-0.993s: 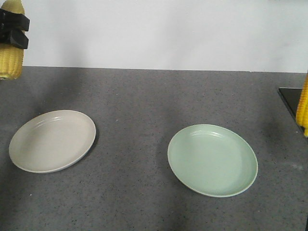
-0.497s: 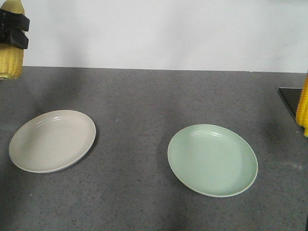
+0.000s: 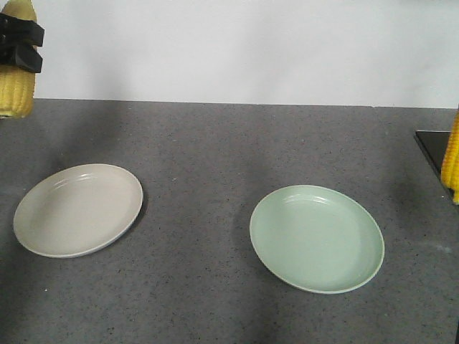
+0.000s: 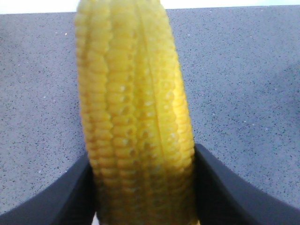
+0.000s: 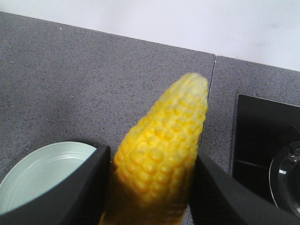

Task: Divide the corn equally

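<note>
My left gripper (image 3: 17, 47) hangs high at the far left, shut on one corn (image 3: 16, 89) that points down. In the left wrist view this corn (image 4: 136, 117) fills the middle, and both dark fingers (image 4: 56, 197) press its sides. My right gripper (image 5: 150, 187) is shut on a second corn (image 5: 161, 150), whose tapered tip points away. Only a strip of that cob (image 3: 451, 161) shows at the right edge of the front view. A beige plate (image 3: 77, 209) and a light green plate (image 3: 316, 238) lie on the grey counter with nothing on them.
A black panel (image 3: 434, 147) sits at the counter's right edge. In the right wrist view it shows as a dark panel (image 5: 265, 136) with a glass object (image 5: 286, 180) on it. The green plate's rim (image 5: 42, 161) lies left of the right gripper. A white wall stands behind.
</note>
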`<state>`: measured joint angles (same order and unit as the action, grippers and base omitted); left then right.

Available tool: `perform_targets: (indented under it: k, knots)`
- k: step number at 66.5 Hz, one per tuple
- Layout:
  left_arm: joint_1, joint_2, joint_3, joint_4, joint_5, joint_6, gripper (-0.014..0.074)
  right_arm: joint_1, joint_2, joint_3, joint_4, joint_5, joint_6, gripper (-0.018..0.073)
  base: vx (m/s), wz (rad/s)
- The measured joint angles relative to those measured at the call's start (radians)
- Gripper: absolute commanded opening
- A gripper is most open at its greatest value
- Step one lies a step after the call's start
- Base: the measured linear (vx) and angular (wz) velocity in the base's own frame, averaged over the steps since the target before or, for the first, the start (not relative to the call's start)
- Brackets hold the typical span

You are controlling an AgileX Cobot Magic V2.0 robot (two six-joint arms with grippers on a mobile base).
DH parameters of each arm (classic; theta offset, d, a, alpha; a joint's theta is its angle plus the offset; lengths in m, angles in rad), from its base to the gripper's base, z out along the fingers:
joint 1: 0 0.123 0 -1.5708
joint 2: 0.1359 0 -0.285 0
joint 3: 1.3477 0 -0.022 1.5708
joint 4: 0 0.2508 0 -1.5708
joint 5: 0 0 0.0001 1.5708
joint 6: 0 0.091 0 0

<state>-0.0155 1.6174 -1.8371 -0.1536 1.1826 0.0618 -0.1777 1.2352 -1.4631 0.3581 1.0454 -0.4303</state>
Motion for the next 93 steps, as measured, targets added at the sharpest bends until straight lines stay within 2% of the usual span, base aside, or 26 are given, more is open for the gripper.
perform_targets:
  k: [23,42,56,62,70,80,93]
  knots:
    - [0.0,0.0,0.0,0.0,0.0,0.0,0.0038,0.0,0.0,0.0,0.018,0.017,-0.01,-0.0008,0.0,0.0]
    - [0.0,0.0,0.0,0.0,0.0,0.0,0.0038,0.0,0.097,0.0,0.204,0.12,-0.102,-0.0008,0.0,0.0]
    - [0.0,0.0,0.0,0.0,0.0,0.0,0.0038,0.003,0.238,0.0,0.283,0.175,-0.127,-0.0006,0.0,0.0]
    - [0.0,0.0,0.0,0.0,0.0,0.0,0.0038,0.026,0.297,0.0,0.279,0.179,-0.126,-0.0006,0.0,0.0]
    - [0.0,0.0,0.0,0.0,0.0,0.0,0.0038,0.096,0.368,0.0,0.259,0.179,-0.125,-0.0006,0.0,0.0]
    - [0.0,0.0,0.0,0.0,0.0,0.0,0.0038,0.177,0.442,0.0,0.191,0.164,-0.084,-0.0004,0.0,0.0]
    - [0.0,0.0,0.0,0.0,0.0,0.0,0.0038,0.228,0.51,0.0,0.126,0.137,-0.036,0.0,0.0,0.0]
